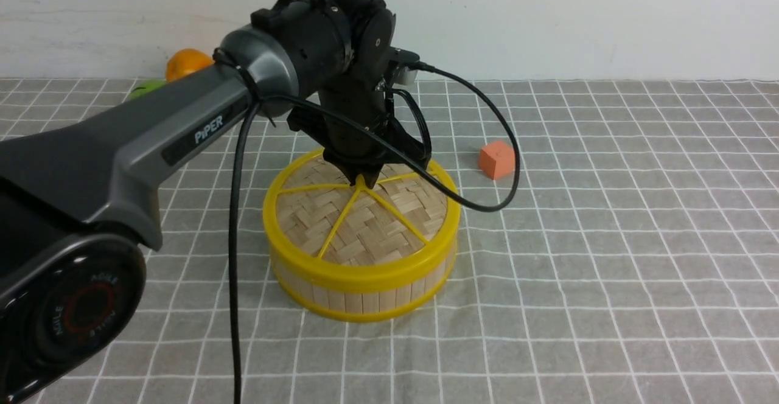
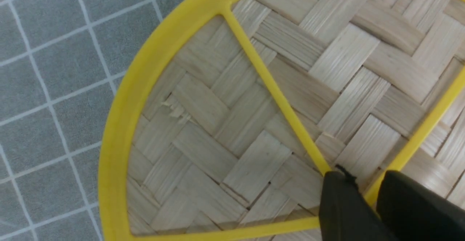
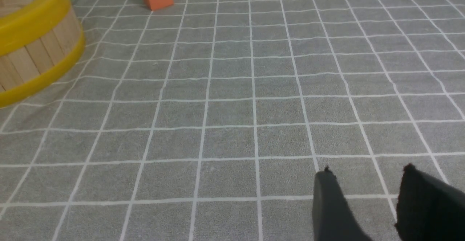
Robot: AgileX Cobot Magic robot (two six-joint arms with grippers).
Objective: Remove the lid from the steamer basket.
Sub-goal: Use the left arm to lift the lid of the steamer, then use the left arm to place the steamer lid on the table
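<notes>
Grey checked bench (image 1: 608, 270): midway between its side edges the lid (image 1: 359, 221) is seated on the steamer basket (image 1: 365, 291). The left tool (image 1: 362, 178) is closed on the lid at its centre; a straight, level lift is advised

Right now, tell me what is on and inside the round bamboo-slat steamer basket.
On top: the flat woven bamboo lid with yellow spokes, left claw at its centre. That lid hides the inside.
</notes>
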